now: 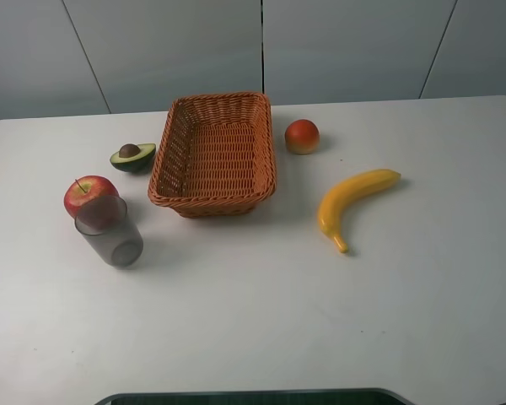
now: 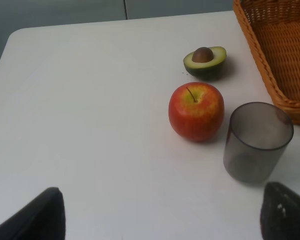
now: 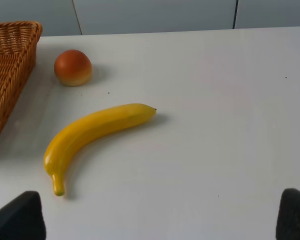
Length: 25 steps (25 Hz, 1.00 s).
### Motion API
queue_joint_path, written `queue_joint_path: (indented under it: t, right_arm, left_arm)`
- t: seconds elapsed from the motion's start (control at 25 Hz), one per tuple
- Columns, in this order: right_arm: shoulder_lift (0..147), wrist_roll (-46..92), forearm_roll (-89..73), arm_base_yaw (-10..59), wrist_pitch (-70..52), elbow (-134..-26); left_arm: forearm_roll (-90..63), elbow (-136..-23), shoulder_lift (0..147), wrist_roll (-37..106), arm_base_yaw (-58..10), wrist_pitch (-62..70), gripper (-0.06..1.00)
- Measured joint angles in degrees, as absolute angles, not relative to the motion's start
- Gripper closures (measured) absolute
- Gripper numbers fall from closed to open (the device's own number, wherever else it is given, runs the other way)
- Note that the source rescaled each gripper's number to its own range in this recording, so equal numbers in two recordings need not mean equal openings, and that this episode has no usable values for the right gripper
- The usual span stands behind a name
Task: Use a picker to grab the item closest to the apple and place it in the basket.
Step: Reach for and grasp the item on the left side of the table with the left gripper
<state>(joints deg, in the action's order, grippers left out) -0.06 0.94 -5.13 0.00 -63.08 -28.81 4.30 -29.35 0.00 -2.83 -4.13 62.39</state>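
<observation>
A red-yellow apple (image 1: 89,194) (image 2: 196,111) sits at the table's left. Touching or nearly touching its front is a grey see-through cup (image 1: 110,232) (image 2: 257,142), standing upright. Half an avocado (image 1: 133,156) (image 2: 205,60) lies behind the apple, a bit farther off. The woven orange basket (image 1: 211,202) (image 2: 270,70) (image 3: 12,60) stands mid-table with nothing in it. My left gripper (image 2: 160,220) is open and hovers in front of the apple and cup, holding nothing. My right gripper (image 3: 157,217) is open too, near the banana. Neither gripper shows in the exterior view.
A yellow banana (image 1: 354,202) (image 3: 95,132) lies right of the basket. An orange-red round fruit (image 1: 302,136) (image 3: 72,67) sits by the basket's far right corner. The white table (image 1: 261,304) ends at a grey wall behind.
</observation>
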Motion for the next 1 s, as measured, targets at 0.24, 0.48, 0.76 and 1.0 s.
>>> queue_joint_path:
  t: [0.24, 0.48, 0.76, 1.0]
  right_arm:
    - [-0.1, 0.9, -5.1, 0.0, -63.1, -28.8]
    - [-0.1, 0.9, -5.1, 0.0, -63.1, -28.8]
    - [-0.1, 0.9, -5.1, 0.0, -63.1, -28.8]
    - [-0.1, 0.9, -5.1, 0.0, -63.1, -28.8]
  left_arm:
    - [4.3, -29.4, 0.0, -2.8, -4.1, 62.4, -0.06]
    - [4.3, -29.4, 0.0, -2.8, -4.1, 62.4, -0.06]
    - [4.3, -29.4, 0.0, -2.8, -4.1, 62.4, -0.06]
    - [4.3, -29.4, 0.0, -2.8, -4.1, 62.4, -0.06]
